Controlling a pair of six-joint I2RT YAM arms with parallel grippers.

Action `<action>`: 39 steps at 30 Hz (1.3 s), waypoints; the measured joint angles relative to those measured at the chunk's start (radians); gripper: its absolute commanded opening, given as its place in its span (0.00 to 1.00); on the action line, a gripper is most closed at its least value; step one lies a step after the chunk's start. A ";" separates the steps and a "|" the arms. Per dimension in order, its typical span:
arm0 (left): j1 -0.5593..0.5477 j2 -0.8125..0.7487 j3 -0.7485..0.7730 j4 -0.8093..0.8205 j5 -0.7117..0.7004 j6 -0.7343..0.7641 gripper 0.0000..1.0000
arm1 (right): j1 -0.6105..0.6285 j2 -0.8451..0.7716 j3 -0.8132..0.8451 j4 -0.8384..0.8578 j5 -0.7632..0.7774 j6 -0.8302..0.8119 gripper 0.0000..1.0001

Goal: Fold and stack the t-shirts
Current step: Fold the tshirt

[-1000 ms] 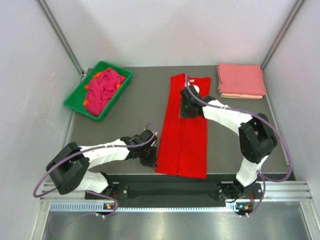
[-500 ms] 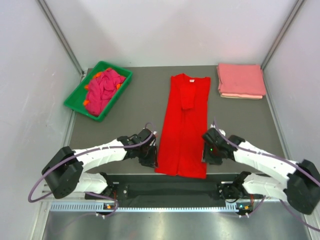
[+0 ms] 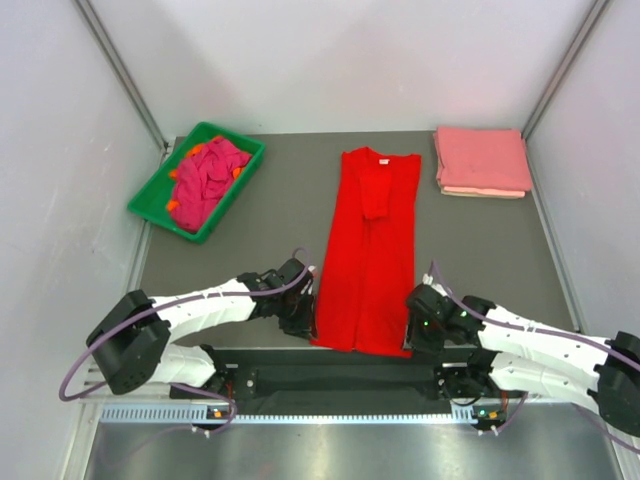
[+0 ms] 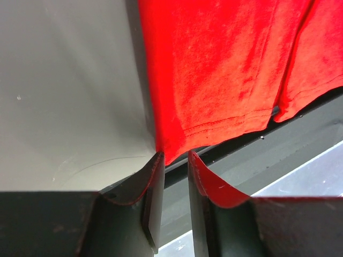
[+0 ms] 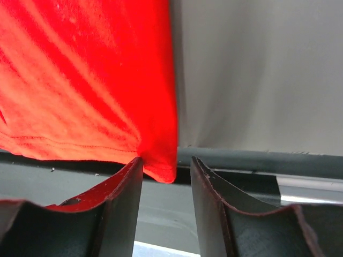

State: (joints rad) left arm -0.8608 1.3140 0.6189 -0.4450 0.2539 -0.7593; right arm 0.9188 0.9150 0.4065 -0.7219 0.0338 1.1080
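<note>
A bright red t-shirt [image 3: 365, 260] lies folded into a long strip down the middle of the table, its hem hanging slightly over the near edge. My left gripper [image 3: 308, 318] is at the hem's left corner. In the left wrist view the red t-shirt [image 4: 214, 69] ends right at the tips of the left gripper [image 4: 175, 156], which stands open with nothing clamped. My right gripper [image 3: 415, 328] is at the hem's right corner. In the right wrist view that corner of the red t-shirt [image 5: 86, 80] pokes between the tips of the right gripper [image 5: 166, 161], which is open.
A folded stack of salmon pink t-shirts [image 3: 482, 160] lies at the back right corner. A green tray [image 3: 236, 194] at the back left holds crumpled magenta and orange t-shirts [image 3: 205, 175]. Both grippers hang at the table's near edge [image 3: 270, 347].
My right arm came from the red t-shirt's collar end down to the hem's right corner. My left gripper stayed at the left corner and went from shut to open.
</note>
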 measured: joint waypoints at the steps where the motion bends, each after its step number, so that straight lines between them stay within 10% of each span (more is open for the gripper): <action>1: -0.001 0.002 -0.002 0.000 0.001 -0.002 0.27 | 0.007 0.000 0.000 0.000 0.002 0.008 0.41; 9: -0.003 0.006 -0.011 0.002 0.003 -0.014 0.12 | 0.045 -0.010 -0.001 0.002 0.018 0.064 0.31; 13: -0.003 0.006 -0.017 0.004 0.008 -0.029 0.00 | 0.061 -0.047 -0.006 0.003 0.024 0.090 0.00; 35: 0.060 0.256 0.435 -0.124 -0.067 0.056 0.00 | -0.066 0.121 0.293 -0.084 0.249 -0.146 0.00; 39: 0.065 0.223 0.441 -0.170 -0.095 0.103 0.16 | -0.076 0.122 0.306 -0.070 0.228 -0.185 0.00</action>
State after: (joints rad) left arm -0.7956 1.5372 1.0595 -0.6147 0.1593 -0.6567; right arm 0.8429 1.0370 0.7128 -0.7921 0.2619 0.9234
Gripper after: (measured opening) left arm 0.102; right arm 0.014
